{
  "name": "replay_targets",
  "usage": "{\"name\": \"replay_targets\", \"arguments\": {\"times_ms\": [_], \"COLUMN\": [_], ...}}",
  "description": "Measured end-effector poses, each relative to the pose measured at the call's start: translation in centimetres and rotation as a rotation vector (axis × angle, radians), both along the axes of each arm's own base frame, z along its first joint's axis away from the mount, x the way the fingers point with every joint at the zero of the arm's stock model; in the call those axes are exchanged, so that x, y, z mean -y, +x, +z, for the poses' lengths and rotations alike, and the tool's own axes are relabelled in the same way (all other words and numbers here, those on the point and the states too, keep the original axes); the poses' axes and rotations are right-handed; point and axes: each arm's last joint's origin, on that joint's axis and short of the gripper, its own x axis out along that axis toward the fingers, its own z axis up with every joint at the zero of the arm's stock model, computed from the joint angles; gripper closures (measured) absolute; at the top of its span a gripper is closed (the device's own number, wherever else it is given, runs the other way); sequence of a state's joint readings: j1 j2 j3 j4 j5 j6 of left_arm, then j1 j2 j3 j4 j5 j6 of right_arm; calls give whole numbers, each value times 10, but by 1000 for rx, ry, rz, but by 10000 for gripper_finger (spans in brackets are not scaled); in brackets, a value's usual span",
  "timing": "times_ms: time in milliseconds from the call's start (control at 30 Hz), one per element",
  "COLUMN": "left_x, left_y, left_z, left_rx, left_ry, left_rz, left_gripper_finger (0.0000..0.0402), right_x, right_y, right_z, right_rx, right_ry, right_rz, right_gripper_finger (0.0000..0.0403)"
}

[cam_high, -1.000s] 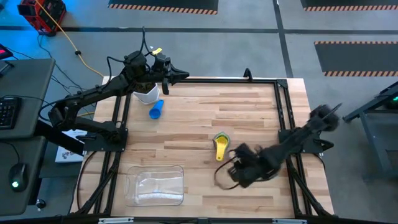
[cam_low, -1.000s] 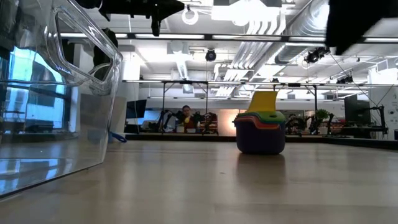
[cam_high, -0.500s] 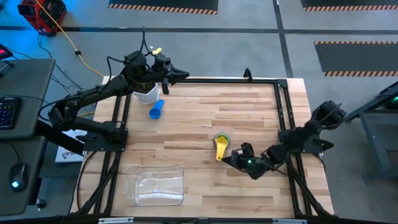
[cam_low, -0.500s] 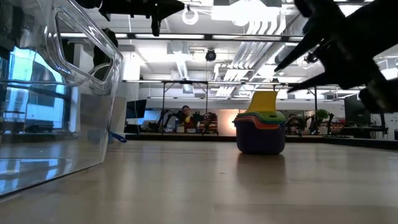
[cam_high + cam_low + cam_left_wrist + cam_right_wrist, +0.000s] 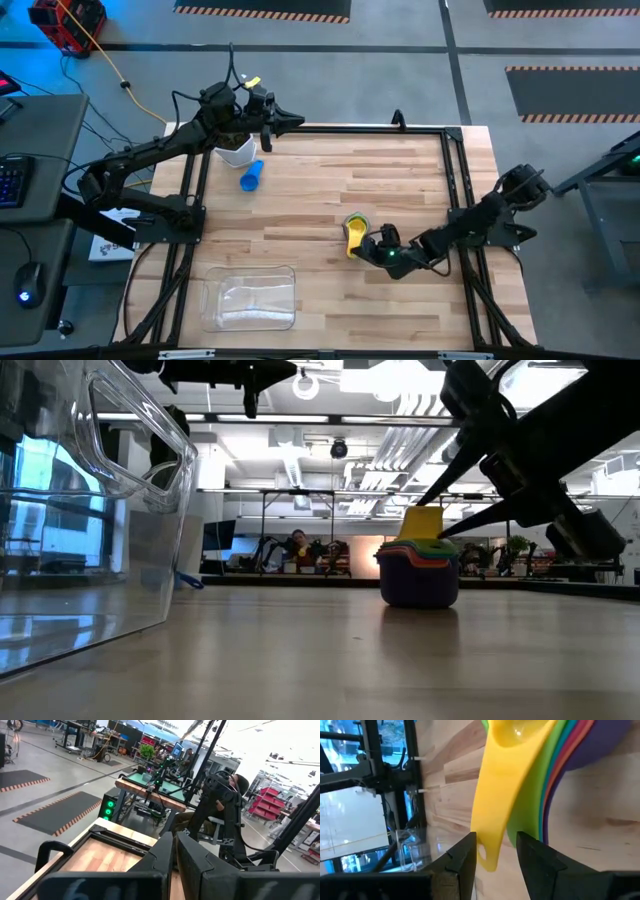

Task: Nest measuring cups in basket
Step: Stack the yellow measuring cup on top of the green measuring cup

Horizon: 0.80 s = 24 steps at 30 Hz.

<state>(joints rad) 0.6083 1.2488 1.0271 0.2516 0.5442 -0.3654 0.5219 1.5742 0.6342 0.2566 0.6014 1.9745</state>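
A stack of nested measuring cups (image 5: pixel 354 225), purple outermost and yellow innermost, stands upright on the table's middle; its handles (image 5: pixel 505 805) fan toward the near edge. My right gripper (image 5: pixel 496 840) is open and slants down from the table's right. One finger stands on each side of the handles' free ends, also in the high view (image 5: pixel 367 246). A blue cup (image 5: pixel 250 177) lies on its side at the far left. The clear basket (image 5: pixel 250 297) rests near the front left. My left gripper (image 5: pixel 297 121) is shut and level above the far edge.
A white pot (image 5: pixel 237 150) stands at the far left, below my left arm. Black frame rails (image 5: pixel 455 190) run along the table's edges. In the low view the basket's wall (image 5: pixel 90 510) fills the left. A person (image 5: pixel 297 545) sits in the room behind.
My right gripper has come down and toward the table's left, rolling as it went. Its fingers now stand on either side of the stack's handles. The cups have not moved.
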Motion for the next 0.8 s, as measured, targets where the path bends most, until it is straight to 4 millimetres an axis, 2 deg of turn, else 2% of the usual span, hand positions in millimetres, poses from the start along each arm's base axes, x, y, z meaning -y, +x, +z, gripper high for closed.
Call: {"name": "replay_targets", "arguments": {"times_ms": [333,433,667,800], "left_x": [0,0,0,0], "left_y": [0,0,0,0], "left_z": [0,0,0,0], "left_rx": [0,0,0,0], "left_ry": [0,0,1,2], "left_rz": [0,0,0,1], "left_gripper_finger": [387,387,387,387], "right_x": [8,8,7,6], "right_y": [4,4,4,6], "right_z": [0,0,0,3], "right_rx": [1,-1,-5,22], "right_ry": [3,10,34,35], "right_rz": [-29,-20,6,19], "right_gripper_finger": [282,306,391,392]}}
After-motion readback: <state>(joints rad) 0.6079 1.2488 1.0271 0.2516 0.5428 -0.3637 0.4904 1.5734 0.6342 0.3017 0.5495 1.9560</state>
